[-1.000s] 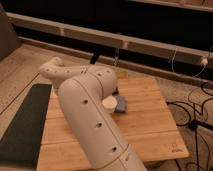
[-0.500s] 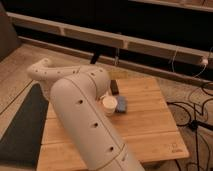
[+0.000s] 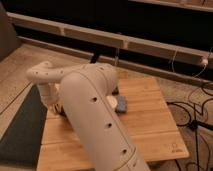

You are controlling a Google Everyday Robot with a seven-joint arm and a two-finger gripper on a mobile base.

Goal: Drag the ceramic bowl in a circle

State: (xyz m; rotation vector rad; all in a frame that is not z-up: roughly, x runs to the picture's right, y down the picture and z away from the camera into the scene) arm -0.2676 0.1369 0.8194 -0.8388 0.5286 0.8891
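Swung leftward since earlier — arm [image 3: 95, 115] partly hides white cup; gripper [image 3: 62, 111] centre-left on wooden table [image 3: 150, 125], grip state cannot tell; blue pad [image 3: 121, 104] mid-frame.

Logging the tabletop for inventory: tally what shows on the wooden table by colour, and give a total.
Blue: 1, the flat pad.
Dark: 1, a rectangular block, just beyond the pad and mostly hidden by the arm.
White: 1, the cup, partly hidden by the arm.
Total: 3 in view on the table.
The gripper is over the table's left side, largely behind the arm.
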